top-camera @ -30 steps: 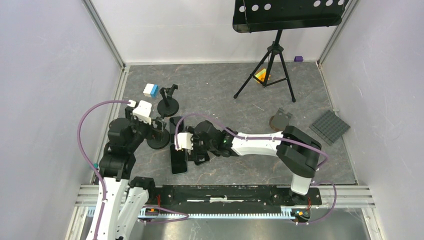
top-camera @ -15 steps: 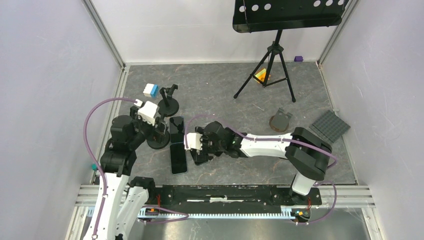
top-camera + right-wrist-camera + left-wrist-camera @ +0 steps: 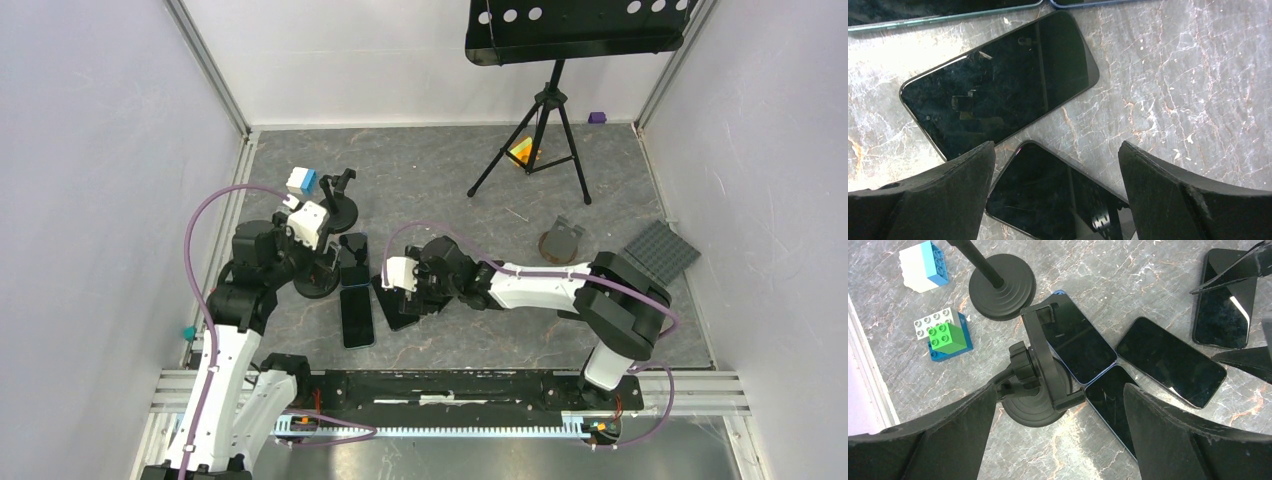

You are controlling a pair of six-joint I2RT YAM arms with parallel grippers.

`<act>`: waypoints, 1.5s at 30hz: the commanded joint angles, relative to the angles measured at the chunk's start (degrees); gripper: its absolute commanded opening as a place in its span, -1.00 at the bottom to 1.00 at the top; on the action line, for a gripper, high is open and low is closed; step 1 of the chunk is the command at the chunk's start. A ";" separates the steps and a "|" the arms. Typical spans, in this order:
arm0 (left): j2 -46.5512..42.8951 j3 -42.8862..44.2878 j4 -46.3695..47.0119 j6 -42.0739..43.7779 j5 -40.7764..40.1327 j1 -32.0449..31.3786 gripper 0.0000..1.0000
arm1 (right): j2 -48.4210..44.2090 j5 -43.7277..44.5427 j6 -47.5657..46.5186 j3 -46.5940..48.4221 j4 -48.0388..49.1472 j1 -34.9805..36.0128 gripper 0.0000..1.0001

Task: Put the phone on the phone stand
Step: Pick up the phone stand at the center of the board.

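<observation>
Several dark phones lie flat on the marble floor. In the left wrist view one phone point(image 3: 1075, 342) lies partly under the cradle of the black phone stand point(image 3: 1040, 372), and another phone point(image 3: 1170, 361) lies to its right. My left gripper point(image 3: 1060, 400) hangs open above the stand's round base, holding nothing. From above, the stand point(image 3: 315, 280) sits under my left gripper point(image 3: 325, 262). My right gripper point(image 3: 1055, 152) is open over a phone point(image 3: 1058, 200), with another phone point(image 3: 1003, 82) just beyond. From above, the right gripper point(image 3: 405, 303) is right of a long phone point(image 3: 357, 315).
A second black stand point(image 3: 338, 210) and a white-and-blue block point(image 3: 301, 181) are behind the phones. Green, white and blue bricks point(image 3: 943, 335) lie left of the stand. A music-stand tripod point(image 3: 540, 140), a grey studded plate point(image 3: 659, 253) and a small grey piece point(image 3: 563, 240) are at the right.
My right gripper has slid to the right, off the long phone and over the tilted one. My left gripper has moved a little back and right above the stand. Both stayed open.
</observation>
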 commanded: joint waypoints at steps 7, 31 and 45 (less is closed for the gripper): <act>-0.36 2.11 1.49 0.55 2.75 0.29 0.99 | 1.77 -0.03 -0.32 -1.01 -10.16 -0.64 0.95; 5.46 8.61 0.25 2.98 -1.67 -1.82 0.99 | -3.83 10.03 -10.66 -8.22 -14.20 -12.29 0.62; 16.66 11.17 -0.18 2.13 -11.43 -4.14 0.99 | -10.96 3.57 -7.74 -6.24 -18.65 -12.90 0.65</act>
